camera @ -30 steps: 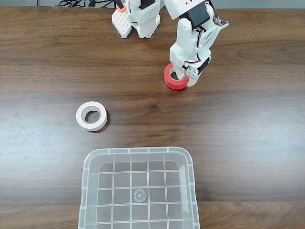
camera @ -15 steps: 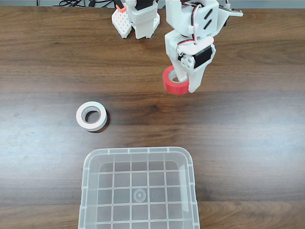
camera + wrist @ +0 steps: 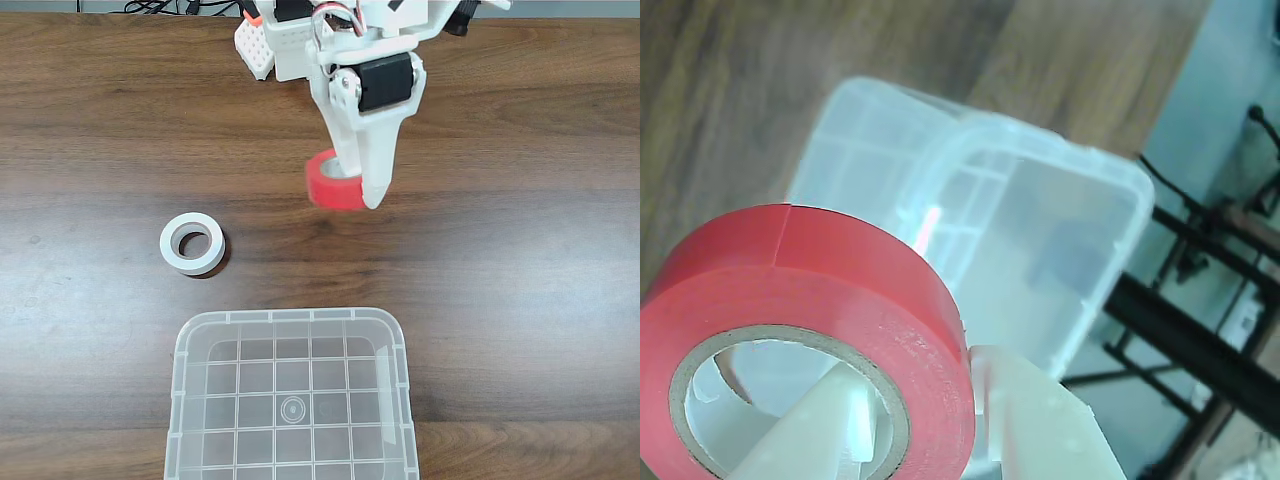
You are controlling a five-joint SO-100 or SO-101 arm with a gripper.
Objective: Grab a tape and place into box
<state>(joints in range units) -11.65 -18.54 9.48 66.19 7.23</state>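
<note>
The red tape [image 3: 328, 186] hangs in the air above the wooden table, held by my white gripper [image 3: 360, 185], which is shut on its wall with one finger through the ring and one outside. In the wrist view the red tape [image 3: 840, 290] looms large at the lower left, with a finger [image 3: 815, 435] inside its grey core and another finger [image 3: 1040, 425] against its outer face. The clear box [image 3: 291, 395] sits at the bottom centre of the fixed view, well below the gripper, and the box [image 3: 980, 220] shows behind the roll in the wrist view.
A white tape roll [image 3: 192, 243] lies flat on the table left of the gripper. The arm's white base [image 3: 285, 40] stands at the top edge. Dark table legs and cables [image 3: 1200, 330] show beyond the table edge in the wrist view.
The gripper has lifted the red tape off the table and carried it left and toward the box. The white roll and the box have not moved.
</note>
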